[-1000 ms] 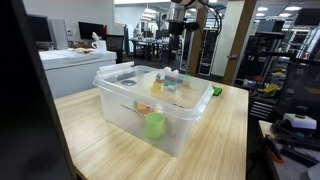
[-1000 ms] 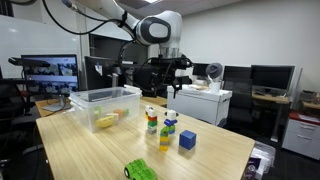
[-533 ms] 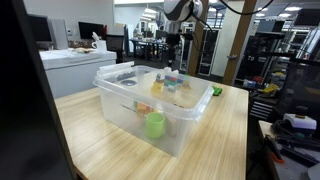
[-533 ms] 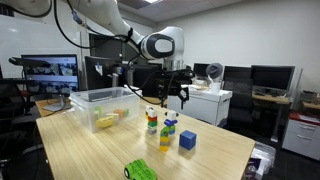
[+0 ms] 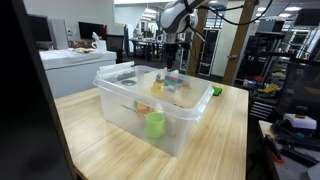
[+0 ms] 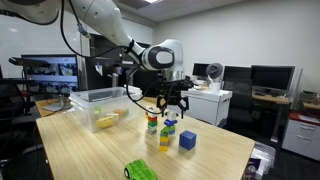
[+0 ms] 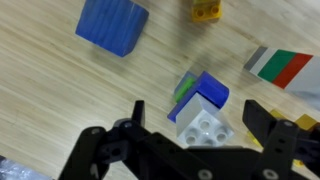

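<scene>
Hovering pincer: jaws spread wide and empty, just above the block stack.
Stack: upright, with a white brick on top of blue and green; in the wrist view it lies between the two fingers, touching neither.
Place: near a long edge of the surface, well apart from the clear bin.
Neighbours: blue cube just beside it toward the corner; second stack on the bin's side.
Green toy: near the opposite edge.

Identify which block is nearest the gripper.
The white-topped stack, blue and green beneath, directly under the open gripper; the blue cube and yellow block lie off to the side.
</scene>
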Robot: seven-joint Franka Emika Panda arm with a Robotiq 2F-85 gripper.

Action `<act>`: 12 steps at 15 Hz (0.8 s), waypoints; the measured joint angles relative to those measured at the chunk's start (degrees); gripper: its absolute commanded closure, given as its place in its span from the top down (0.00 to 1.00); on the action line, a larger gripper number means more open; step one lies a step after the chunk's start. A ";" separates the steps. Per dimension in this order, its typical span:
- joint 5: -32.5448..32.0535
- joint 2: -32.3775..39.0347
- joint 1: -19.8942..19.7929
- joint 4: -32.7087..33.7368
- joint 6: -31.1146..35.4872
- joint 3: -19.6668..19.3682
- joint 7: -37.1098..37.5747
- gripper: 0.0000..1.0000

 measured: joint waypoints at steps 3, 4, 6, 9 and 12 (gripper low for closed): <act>-0.60 0.64 0.00 -0.01 0.02 0.42 0.24 1.00; -0.84 0.85 0.01 -0.03 0.02 0.58 0.48 1.00; -1.36 1.15 0.10 -0.21 0.42 0.70 2.14 1.00; -1.64 1.15 0.32 -1.19 3.29 0.70 9.50 1.00; -2.21 1.09 0.68 -2.27 5.27 0.67 16.31 1.00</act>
